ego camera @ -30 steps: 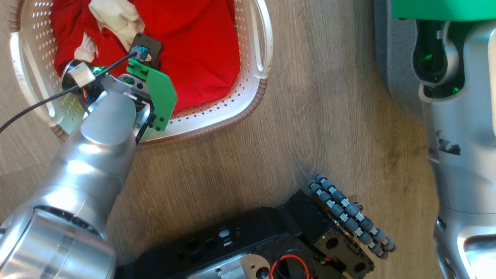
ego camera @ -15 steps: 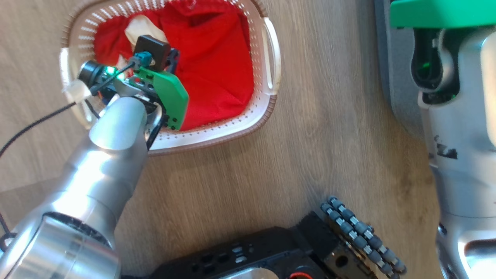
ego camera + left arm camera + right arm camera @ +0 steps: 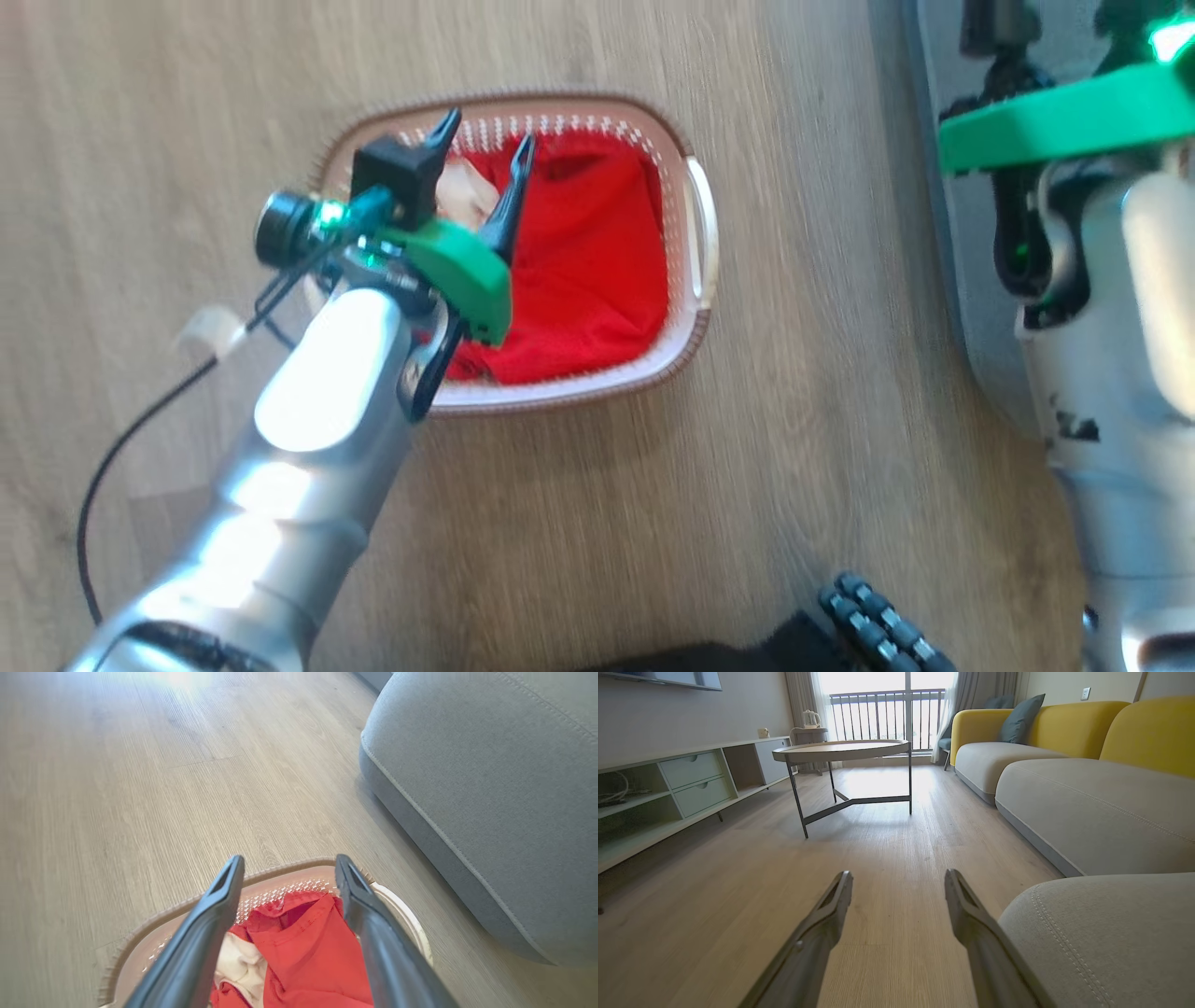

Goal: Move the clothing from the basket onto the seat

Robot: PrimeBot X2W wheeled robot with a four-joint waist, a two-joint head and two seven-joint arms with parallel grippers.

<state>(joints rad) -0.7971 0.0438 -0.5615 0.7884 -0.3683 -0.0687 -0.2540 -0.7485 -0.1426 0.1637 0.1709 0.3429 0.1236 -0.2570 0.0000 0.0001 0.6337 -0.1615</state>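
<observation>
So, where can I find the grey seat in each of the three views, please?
Head view: the seat is a grey strip at the right edge, partly under the right arm.
Left wrist view: it takes the upper right, beyond the basket.
Right wrist view: its near cushion sits at the lower right.
Shared landmark: the wooden floor borders the seat's left side in every view.
</observation>
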